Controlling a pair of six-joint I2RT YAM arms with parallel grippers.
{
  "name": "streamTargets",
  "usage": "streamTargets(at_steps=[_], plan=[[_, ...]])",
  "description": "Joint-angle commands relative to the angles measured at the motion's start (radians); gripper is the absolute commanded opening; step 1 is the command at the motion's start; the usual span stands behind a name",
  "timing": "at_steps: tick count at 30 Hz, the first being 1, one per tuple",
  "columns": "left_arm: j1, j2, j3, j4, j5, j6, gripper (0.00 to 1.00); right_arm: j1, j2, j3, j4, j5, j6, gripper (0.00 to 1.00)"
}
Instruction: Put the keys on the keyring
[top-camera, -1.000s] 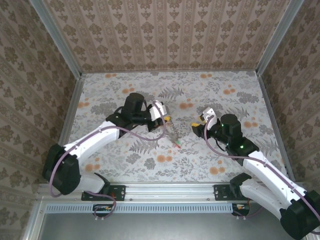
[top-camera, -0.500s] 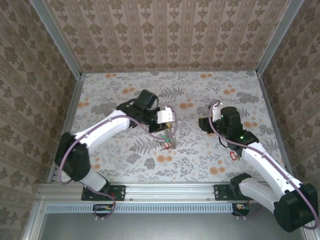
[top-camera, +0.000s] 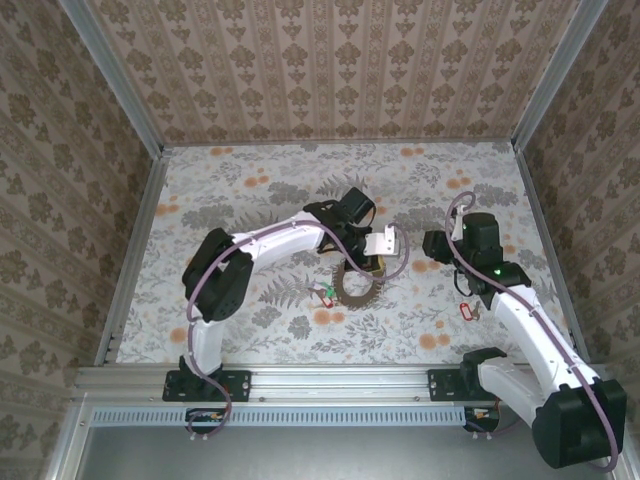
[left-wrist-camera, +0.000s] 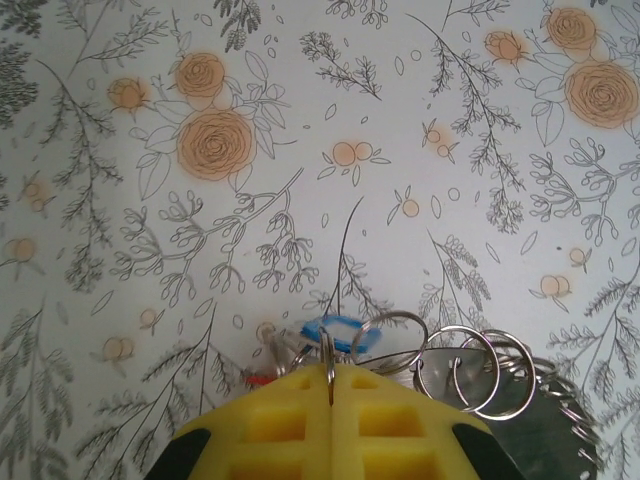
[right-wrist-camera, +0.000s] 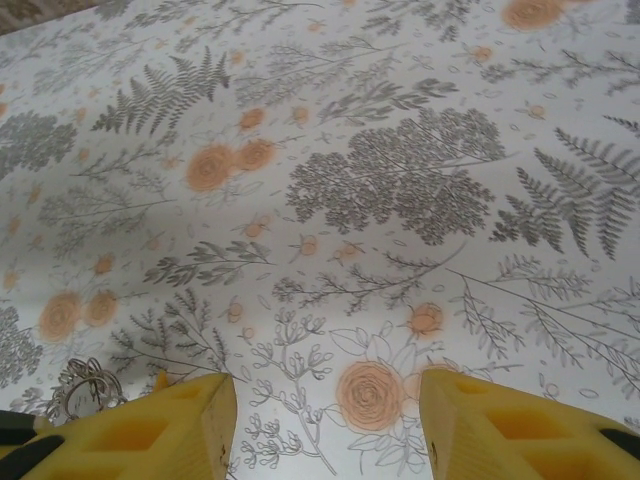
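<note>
Overhead first: left gripper (top-camera: 372, 264) sits mid-table, closed, at the rim of the keyring (top-camera: 350, 294). The keyring is held tilted above the table (top-camera: 250, 320) by the left gripper, with a red key (top-camera: 325, 292) at its near-left side. A loose key (top-camera: 463, 310), also red-tagged, lies well apart to the right, beside my right forearm. Right gripper (top-camera: 431, 246) hovers just right of the keyring.

Left wrist: the fingers (left-wrist-camera: 290, 430) are pressed together on a thin ring (left-wrist-camera: 328, 352) seen edge-on. A blue tag (left-wrist-camera: 330, 333), more small rings (left-wrist-camera: 470, 370) and the grey keyring crowd around it. The pinched wire belongs to the keyring itself.

Right wrist: the jaws stand about half apart with nothing between them, bare table beneath.

My read is that the right gripper goes to the keyring next. I'd open the left pinch to let the keyring go and swing the right in to its right side. I'd take it there and leave the loose key where it lies for now.
</note>
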Motion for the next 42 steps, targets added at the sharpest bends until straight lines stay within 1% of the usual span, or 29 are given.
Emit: streamTargets(at_steps=[1, 2, 4, 7, 8, 9, 10, 11, 13, 16, 20, 23, 26, 30, 32, 35, 38, 40, 42], plan=[[-0.010, -0.008, 0.020, 0.046, 0.047, -0.069, 0.00, -0.011, -0.014, -0.031, -0.034, -0.030, 0.030, 0.53], [-0.011, -0.011, 0.004, 0.074, 0.056, -0.089, 0.00, -0.012, -0.014, -0.035, -0.027, -0.034, 0.030, 0.53], [-0.013, -0.024, -0.031, 0.133, 0.079, -0.127, 0.04, -0.012, -0.015, -0.041, -0.011, -0.059, 0.026, 0.53], [-0.014, -0.051, -0.081, 0.215, 0.106, -0.180, 0.14, -0.012, -0.011, -0.050, 0.017, -0.093, 0.025, 0.53], [-0.015, -0.065, -0.099, 0.239, 0.110, -0.193, 0.14, -0.012, -0.008, -0.051, 0.023, -0.100, 0.027, 0.53], [-0.015, -0.079, -0.115, 0.260, 0.148, -0.202, 0.15, -0.012, -0.005, -0.053, 0.028, -0.105, 0.026, 0.53], [-0.015, -0.099, -0.140, 0.292, 0.157, -0.217, 0.18, -0.012, 0.001, -0.053, 0.030, -0.111, 0.026, 0.53], [-0.016, -0.124, -0.170, 0.336, 0.151, -0.238, 0.19, -0.013, 0.010, -0.049, 0.030, -0.118, 0.023, 0.53], [-0.015, -0.171, -0.226, 0.405, 0.141, -0.258, 0.27, -0.013, 0.030, -0.040, 0.026, -0.143, 0.016, 0.53], [-0.010, -0.261, -0.328, 0.515, 0.157, -0.292, 0.28, -0.014, 0.076, -0.017, 0.016, -0.216, 0.003, 0.53], [-0.001, -0.402, -0.511, 0.739, 0.107, -0.417, 0.29, -0.012, 0.165, 0.027, -0.010, -0.339, -0.011, 0.54], [0.009, -0.502, -0.644, 0.839, -0.020, -0.503, 0.29, -0.011, 0.251, 0.056, -0.024, -0.427, -0.011, 0.51], [0.018, -0.567, -0.759, 0.887, -0.114, -0.598, 0.29, 0.005, 0.337, 0.094, -0.060, -0.482, -0.031, 0.49], [0.020, -0.607, -0.852, 0.932, -0.166, -0.755, 0.30, 0.052, 0.421, 0.137, -0.113, -0.451, -0.069, 0.49], [0.016, -0.613, -0.878, 0.939, -0.184, -0.820, 0.31, 0.070, 0.439, 0.142, -0.136, -0.413, -0.069, 0.49], [0.015, -0.610, -0.891, 0.911, -0.229, -0.906, 0.32, 0.079, 0.440, 0.145, -0.149, -0.406, -0.090, 0.51], [0.014, -0.589, -0.889, 0.896, -0.215, -0.974, 0.32, 0.081, 0.490, 0.180, -0.144, -0.385, -0.110, 0.52], [0.012, -0.566, -0.880, 0.889, -0.183, -1.025, 0.31, 0.082, 0.533, 0.219, -0.143, -0.415, -0.120, 0.53], [0.008, -0.537, -0.848, 0.839, -0.153, -1.077, 0.31, 0.086, 0.585, 0.257, -0.137, -0.436, -0.117, 0.52]])
